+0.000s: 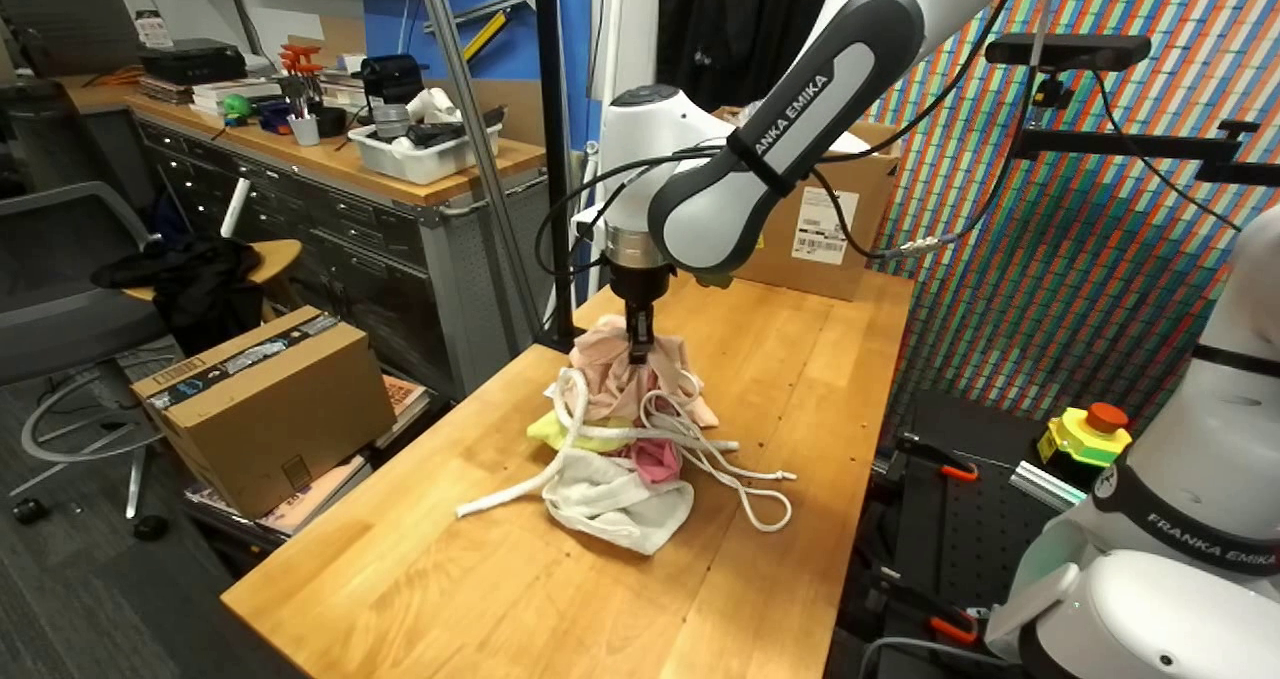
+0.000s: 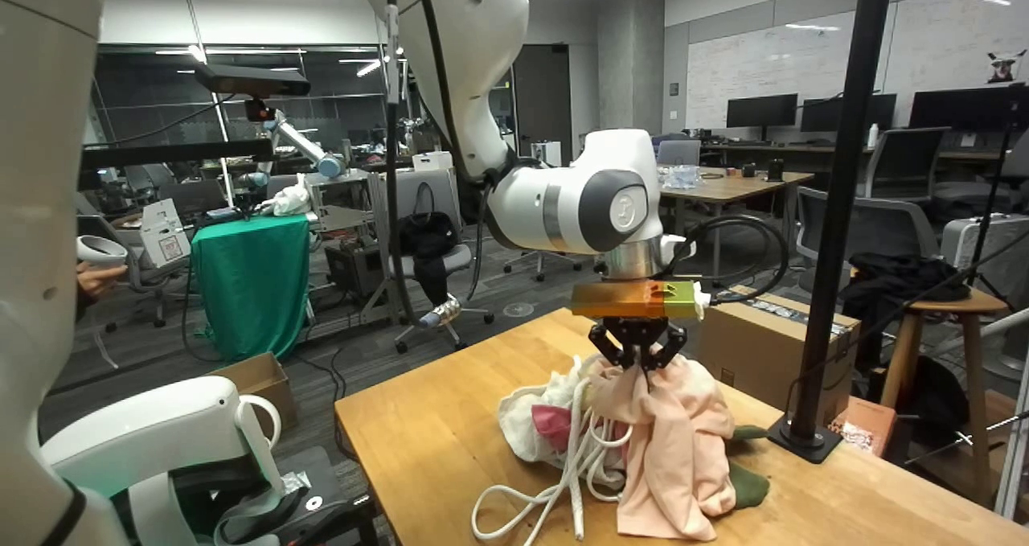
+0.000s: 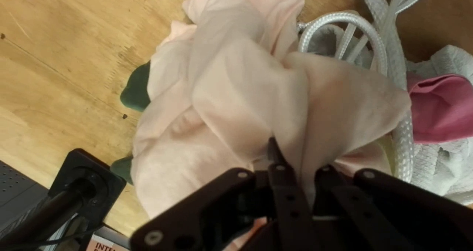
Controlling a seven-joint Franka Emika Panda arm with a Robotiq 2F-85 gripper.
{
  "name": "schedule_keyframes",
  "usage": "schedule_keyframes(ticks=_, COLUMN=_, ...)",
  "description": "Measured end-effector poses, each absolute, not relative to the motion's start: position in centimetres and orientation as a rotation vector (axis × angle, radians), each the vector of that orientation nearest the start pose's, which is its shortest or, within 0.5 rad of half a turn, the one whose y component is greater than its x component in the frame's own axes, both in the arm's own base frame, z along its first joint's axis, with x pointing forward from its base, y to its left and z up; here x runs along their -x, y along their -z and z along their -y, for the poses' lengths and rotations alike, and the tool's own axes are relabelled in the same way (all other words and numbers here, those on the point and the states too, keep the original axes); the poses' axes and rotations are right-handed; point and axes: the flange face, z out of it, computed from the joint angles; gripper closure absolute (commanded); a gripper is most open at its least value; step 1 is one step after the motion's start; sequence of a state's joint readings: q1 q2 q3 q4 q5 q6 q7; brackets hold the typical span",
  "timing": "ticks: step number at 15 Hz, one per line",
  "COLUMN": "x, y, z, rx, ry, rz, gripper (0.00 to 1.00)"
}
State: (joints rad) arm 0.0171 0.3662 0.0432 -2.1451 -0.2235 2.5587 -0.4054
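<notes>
1. Now, in an exterior view, the pincer [image 2: 643, 364] grips the top of the pink cloth [image 2: 679, 449], directly beneath it, right of centre.
2. In an exterior view, the cloth lies mid-frame, white rope [image 1: 510, 493] at its lower left.
3. Wrist view: the pincer hides the pinch; crumpling obscures any long axis.

1. Arm link [image 1: 800, 109], in an exterior view: "ANKA EMIKA"; the start of the first word is hidden by a black strap [image 1: 760, 164].
2. Dark band [image 1: 1200, 537] on the white robot base, in an exterior view: "FRANKA EMIKA" in light capitals.
3. Book [image 3: 107, 240], lower left of the wrist view: "INTEL"; the print runs off the lower edge.
4. White label [image 1: 825, 226] on the cardboard carton [image 1: 830, 279]: barcode and print, too small to read.
5. Printed tape [image 1: 265, 349] on the brown box [image 1: 300, 414]: illegible.
</notes>
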Motion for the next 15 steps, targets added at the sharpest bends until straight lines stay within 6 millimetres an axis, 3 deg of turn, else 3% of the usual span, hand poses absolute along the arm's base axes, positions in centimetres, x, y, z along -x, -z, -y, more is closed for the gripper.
schedule_keyframes(ticks=8, x=-57.8, y=-24.4, z=-3.4, rx=3.188, ry=0.056, rz=1.027, gripper=0.94)
schedule_keyframes(ticks=11, x=-58.3, y=-27.7, z=-2.6, rx=3.247, ry=0.161, rz=0.972, gripper=0.94)
schedule_keyframes(ticks=15, x=-58.3, y=-35.5, z=0.3, rx=3.331, ry=0.397, rz=0.803, gripper=0.94)
